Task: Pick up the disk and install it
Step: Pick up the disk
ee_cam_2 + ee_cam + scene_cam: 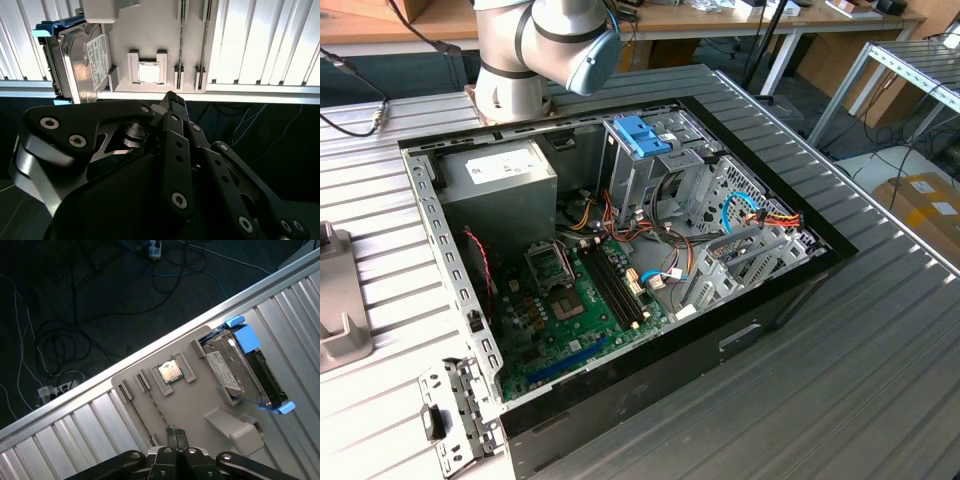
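Jaws pressed together, empty, hovering near the disk (pixel 235 372), which stands on edge in a grey holder (pixel 195 400) on the bench (pixel 60 440); approach step, pick-up judged to require spreading them across it.

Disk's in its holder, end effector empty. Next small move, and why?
Probably slide the end effector sideways over the disk: its shut fingertips sit over the middle of the holder, near the chip, while the disk stands on edge at one end.
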